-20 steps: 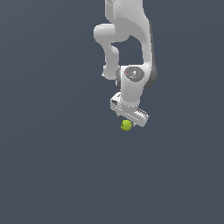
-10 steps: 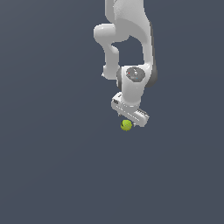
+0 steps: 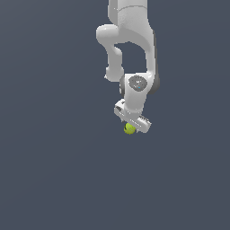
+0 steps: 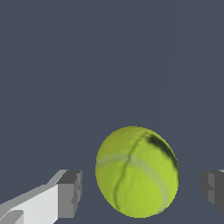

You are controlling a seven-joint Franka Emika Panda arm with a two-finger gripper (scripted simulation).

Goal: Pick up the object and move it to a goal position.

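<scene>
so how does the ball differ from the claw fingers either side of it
The tennis ball is yellow-green and rounded, with pale seam lines; the claw fingers are grey and blocky with flat faces. The ball sits whole in the wrist view, while the fingers are cut off at the edges. A gap shows on each side of the ball.

We see the ball (image 4: 137, 171) as matt yellow-green, with pale seam lines and a dark smudge. The arm (image 3: 134, 49) looks like smooth white plastic with a soft sheen; the gripper's (image 4: 140, 192) pads (image 4: 70, 192) look flat matt grey.

A glossy white arm (image 3: 130, 40) of rounded segments ends in a white claw (image 4: 140, 192) with dark grey fingertips (image 4: 70, 192).
</scene>
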